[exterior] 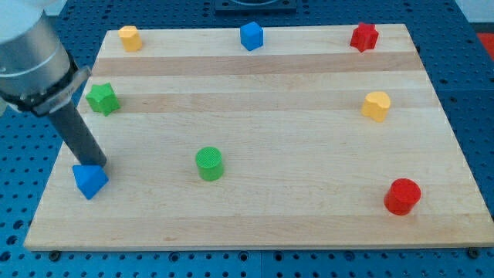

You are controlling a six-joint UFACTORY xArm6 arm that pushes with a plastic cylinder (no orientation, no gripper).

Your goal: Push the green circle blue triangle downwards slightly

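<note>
The green circle stands on the wooden board left of centre, toward the view's bottom. The blue triangle lies at the view's lower left near the board's left edge. My rod comes down from the view's upper left, and my tip sits right at the top edge of the blue triangle, touching or nearly touching it. The green circle is well to the right of the tip.
A green star lies at the left edge above the tip. A yellow block, a blue cube and a red star line the top. A yellow heart and a red cylinder are on the right.
</note>
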